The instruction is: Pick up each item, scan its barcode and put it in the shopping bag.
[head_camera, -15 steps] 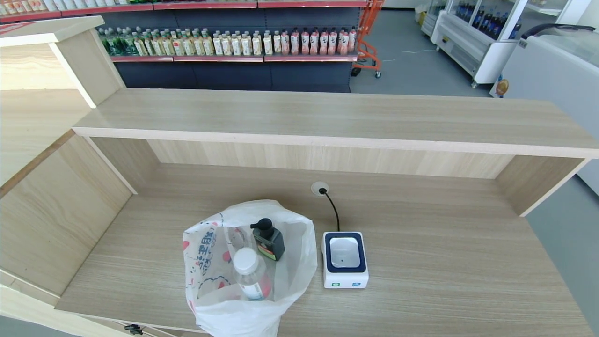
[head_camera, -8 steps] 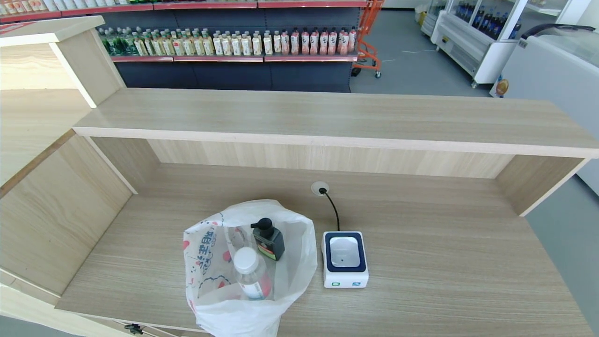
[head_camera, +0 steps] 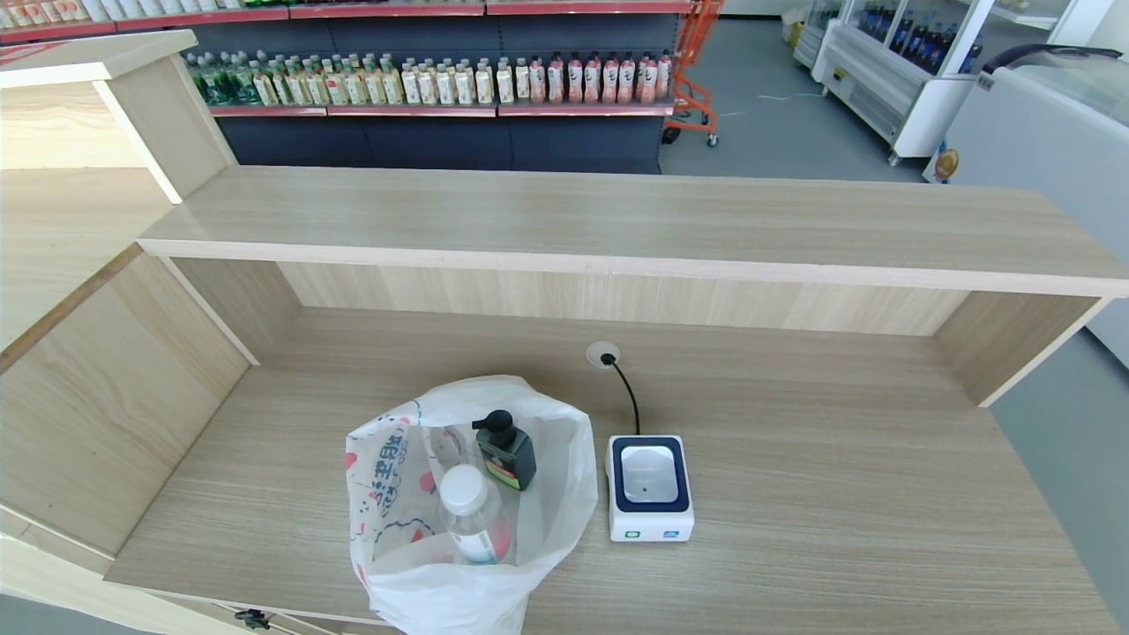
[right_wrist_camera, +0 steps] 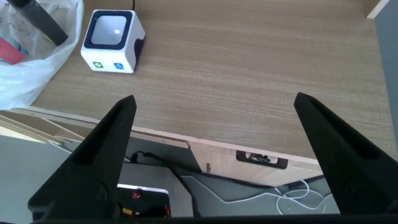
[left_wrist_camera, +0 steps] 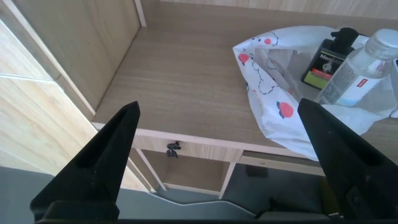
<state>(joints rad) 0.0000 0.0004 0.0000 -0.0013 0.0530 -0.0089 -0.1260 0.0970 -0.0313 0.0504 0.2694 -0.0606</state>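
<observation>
A white shopping bag (head_camera: 388, 494) with red and blue print stands open on the wooden counter (head_camera: 838, 494). Inside it stand a dark pump bottle (head_camera: 507, 454) and a clear bottle with a white cap (head_camera: 472, 520). The bag (left_wrist_camera: 273, 99) with the pump bottle (left_wrist_camera: 328, 56) and clear bottle (left_wrist_camera: 357, 68) also shows in the left wrist view. The white and blue barcode scanner (head_camera: 649, 489) sits just right of the bag, its cable running to a counter port. My left gripper (left_wrist_camera: 217, 155) is open, held back off the counter's near edge. My right gripper (right_wrist_camera: 214, 152) is open too, also held back off the near edge.
A raised wooden ledge (head_camera: 617, 220) runs along the counter's far side, with side walls at left and right. The scanner's black cable (head_camera: 628, 392) lies behind it. Store shelves of bottles (head_camera: 432, 79) and freezers (head_camera: 926, 62) stand beyond.
</observation>
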